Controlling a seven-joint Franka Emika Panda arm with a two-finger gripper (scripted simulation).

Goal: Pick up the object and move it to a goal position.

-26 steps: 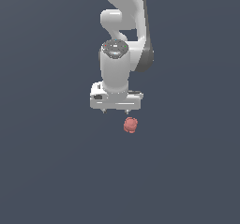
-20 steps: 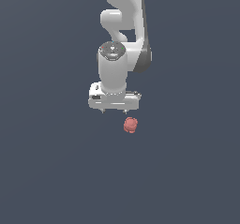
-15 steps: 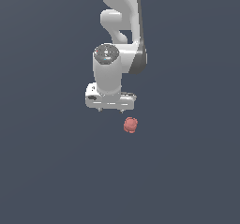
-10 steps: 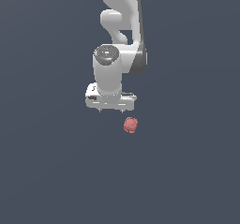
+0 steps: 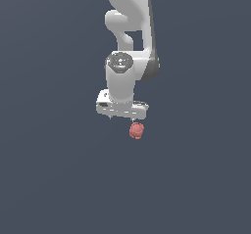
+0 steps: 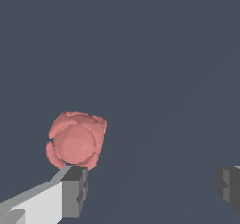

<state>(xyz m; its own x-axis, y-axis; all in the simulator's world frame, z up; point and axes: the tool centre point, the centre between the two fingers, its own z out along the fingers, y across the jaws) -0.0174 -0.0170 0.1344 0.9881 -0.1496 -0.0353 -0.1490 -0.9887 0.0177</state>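
Note:
The object (image 5: 137,130) is a small reddish-pink lumpy blob lying on the dark grey floor. It sits just below the white hand in the exterior view, toward that view's right. My gripper (image 5: 121,119) hangs above it, pointing down, open and empty. In the wrist view the object (image 6: 75,141) lies just off the tip of one grey finger (image 6: 72,190). The other finger (image 6: 229,183) stands far from it. The object is not between the jaws. My gripper (image 6: 152,185) is apart from it.
The white arm (image 5: 130,27) rises behind the hand toward the top of the exterior view. A plain dark grey floor (image 5: 59,179) lies all around.
The hand swung a little toward the exterior view's left, then came back right and lower, closer to the object. The object has not moved.

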